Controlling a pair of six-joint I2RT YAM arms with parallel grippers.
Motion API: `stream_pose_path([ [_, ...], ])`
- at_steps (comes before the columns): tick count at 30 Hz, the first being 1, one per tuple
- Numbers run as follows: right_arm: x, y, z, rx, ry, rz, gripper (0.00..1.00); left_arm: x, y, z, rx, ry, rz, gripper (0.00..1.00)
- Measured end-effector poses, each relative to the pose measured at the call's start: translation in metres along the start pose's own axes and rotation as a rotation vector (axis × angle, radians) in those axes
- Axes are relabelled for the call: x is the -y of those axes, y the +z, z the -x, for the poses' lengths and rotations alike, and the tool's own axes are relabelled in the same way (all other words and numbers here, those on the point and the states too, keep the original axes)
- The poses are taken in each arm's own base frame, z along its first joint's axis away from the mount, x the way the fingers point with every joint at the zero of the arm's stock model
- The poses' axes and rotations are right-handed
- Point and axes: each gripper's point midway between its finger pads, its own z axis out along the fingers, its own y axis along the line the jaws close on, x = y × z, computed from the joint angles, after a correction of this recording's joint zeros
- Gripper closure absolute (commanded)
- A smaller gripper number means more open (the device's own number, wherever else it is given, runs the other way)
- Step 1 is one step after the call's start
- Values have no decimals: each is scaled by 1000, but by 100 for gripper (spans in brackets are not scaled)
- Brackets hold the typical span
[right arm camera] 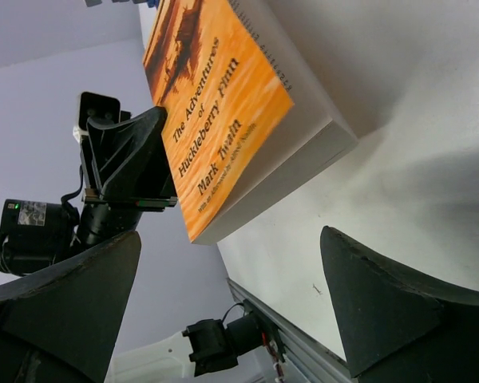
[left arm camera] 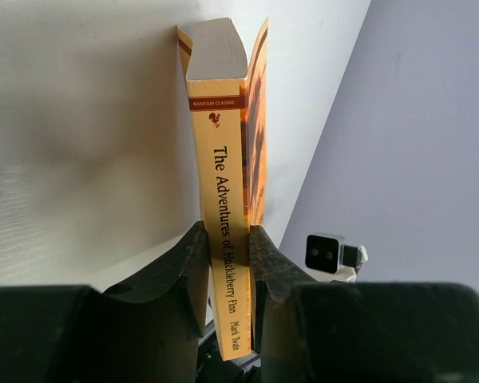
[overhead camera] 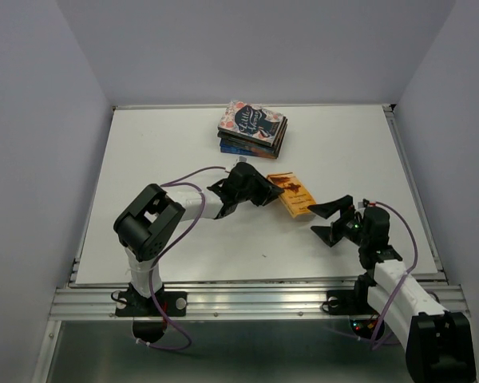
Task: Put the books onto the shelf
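White desk (overhead camera: 144, 159), pale walls on 3 sides, metal rail (overhead camera: 255, 297) along the near edge w/ both arm bases on it. Closest to you, right of ctr, the right fingers (overhead camera: 321, 221) are spread wide apart w/ nothing between them. Their tips point left at the orange book (overhead camera: 294, 194) and sit just beside its near corner w/o touching.

That book is abt mid-desk, slightly right of ctr, front cover up. Your right wrist cam reads "The Adventures of Huckleberry Finn, Mark Twain" on it. It's at least partly lifted off the desk.

On its left side, the left fingers (overhead camera: 270, 191) are clamped on the book at the spine end, one pad on each cover, spine facing the left wrist cam.

Farthest out, near the far edge at ctr, you've got a stack of books (overhead camera: 253, 128) lying flat, pale floral cover on top, darker ones under. It's close to the left gripper but well apart from the right arm.
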Motion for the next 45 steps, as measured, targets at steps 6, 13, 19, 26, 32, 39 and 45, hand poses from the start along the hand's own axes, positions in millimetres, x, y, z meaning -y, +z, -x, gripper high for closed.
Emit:
stream_pose_path([
  [6,-1,-1,2,15,4,2,0,-1,0,1,3,-6,13,100],
  [13,10,7,4,9,72,-44,0,-3,0,0,3,-11,22,100],
  [19,23,14,3,-5,144,-94,0,-2,1,-5,-2,-9,23,100],
  [26,38,28,4,-26,180,-146,1,-3,1,-6,3,-8,26,100],
  [32,34,47,7,-67,152,-128,23,-2,1,-4,5,-11,25,100],
  [39,37,56,11,-71,148,-106,71,-8,1,-1,16,-3,45,100],
  [45,24,54,19,-25,86,-76,89,-10,1,4,33,3,51,100],
])
